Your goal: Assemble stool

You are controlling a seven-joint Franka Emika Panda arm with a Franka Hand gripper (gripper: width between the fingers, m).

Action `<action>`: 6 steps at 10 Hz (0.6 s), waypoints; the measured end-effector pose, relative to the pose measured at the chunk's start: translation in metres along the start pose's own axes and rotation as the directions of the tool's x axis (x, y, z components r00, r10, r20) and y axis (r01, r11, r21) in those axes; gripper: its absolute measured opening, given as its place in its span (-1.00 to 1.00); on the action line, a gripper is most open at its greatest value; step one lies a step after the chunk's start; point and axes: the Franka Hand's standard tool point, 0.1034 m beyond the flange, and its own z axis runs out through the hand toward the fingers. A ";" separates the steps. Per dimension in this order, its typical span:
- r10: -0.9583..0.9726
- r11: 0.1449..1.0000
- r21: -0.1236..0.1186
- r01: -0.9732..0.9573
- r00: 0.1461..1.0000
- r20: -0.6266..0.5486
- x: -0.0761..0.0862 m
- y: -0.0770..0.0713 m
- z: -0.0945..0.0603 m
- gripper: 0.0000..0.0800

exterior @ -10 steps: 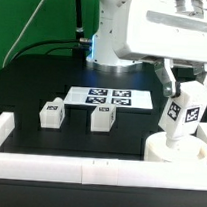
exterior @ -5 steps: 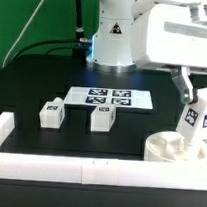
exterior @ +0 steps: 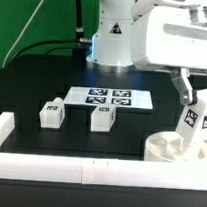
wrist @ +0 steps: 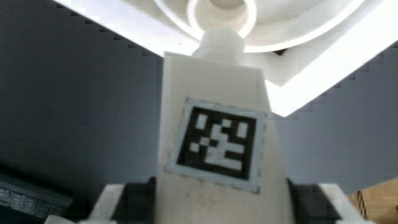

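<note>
The white round seat disc [exterior: 175, 149] lies at the exterior view's right, against the white rail. My gripper [exterior: 195, 106] is shut on a white tagged stool leg [exterior: 196, 124] and holds it tilted, its lower end on the seat. In the wrist view the leg [wrist: 221, 130] fills the middle between the two black finger pads [wrist: 132, 205], its tip at a hole of the seat [wrist: 294, 25]. Two more tagged legs [exterior: 53, 113] [exterior: 102, 116] lie on the black table at the exterior view's left and middle.
The marker board [exterior: 110, 96] lies flat behind the two loose legs. A long white rail [exterior: 77, 170] borders the table's near edge and turns up at the exterior view's left. The robot base [exterior: 114, 37] stands at the back.
Between a second and half a second ago my gripper carried the leg toward the exterior view's right and tilted it over the seat. Since then my gripper and the leg have moved slightly down.
</note>
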 end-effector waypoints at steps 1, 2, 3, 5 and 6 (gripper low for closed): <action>0.000 1.000 -0.001 0.000 1.000 0.004 -0.006 0.001 0.002 -0.19; -0.001 1.000 -0.003 0.001 1.000 0.008 -0.010 0.003 0.003 -0.19; -0.001 1.000 -0.001 0.001 1.000 0.011 -0.011 0.003 0.005 -0.19; -0.003 1.000 0.006 0.003 1.000 0.017 -0.014 -0.003 0.008 -0.19; -0.006 1.000 0.011 0.006 1.000 0.020 -0.015 -0.007 0.010 -0.19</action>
